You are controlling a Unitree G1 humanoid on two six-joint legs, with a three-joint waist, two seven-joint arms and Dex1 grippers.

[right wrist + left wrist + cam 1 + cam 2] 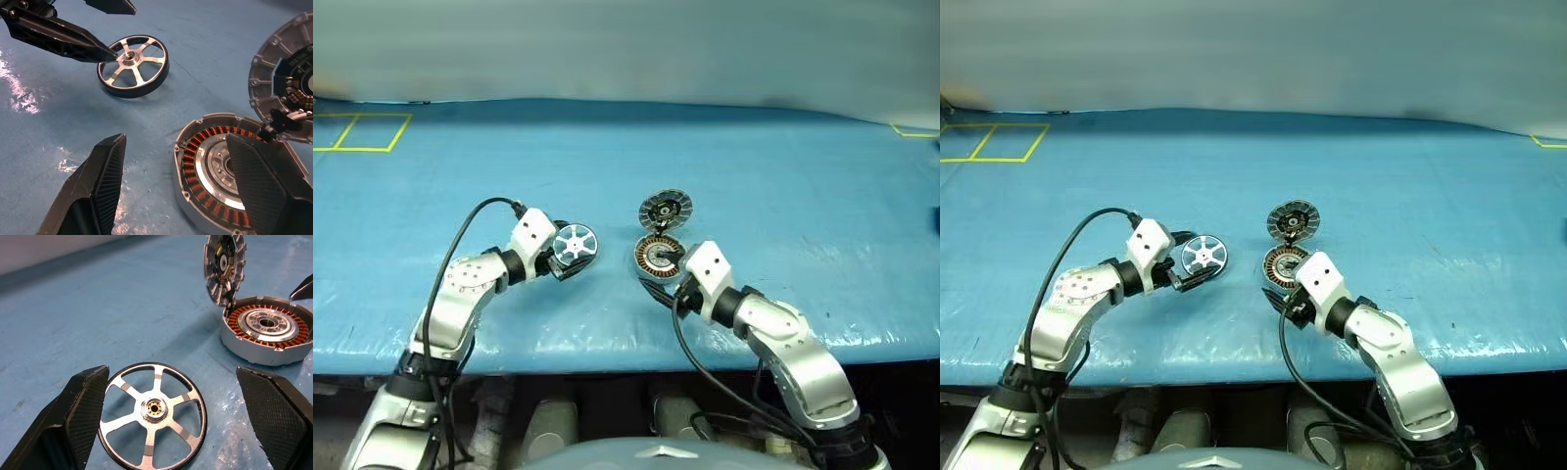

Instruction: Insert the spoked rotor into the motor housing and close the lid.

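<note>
The spoked rotor (152, 413), a flat silver wheel with a dark rim, lies on the blue table. My left gripper (171, 374) is open, one finger on each side of the rotor, not closed on it. To the right sits the motor housing (659, 257) with its ring of copper windings (195, 161) showing. Its lid (665, 210) stands open, hinged up at the far side. My right gripper (177, 139) is open, low at the near side of the housing, holding nothing.
The blue table cover (783, 196) stretches wide behind and to both sides of the parts. Yellow tape squares (362, 132) mark the far left corner. The table's front edge (607, 348) runs close under both arms.
</note>
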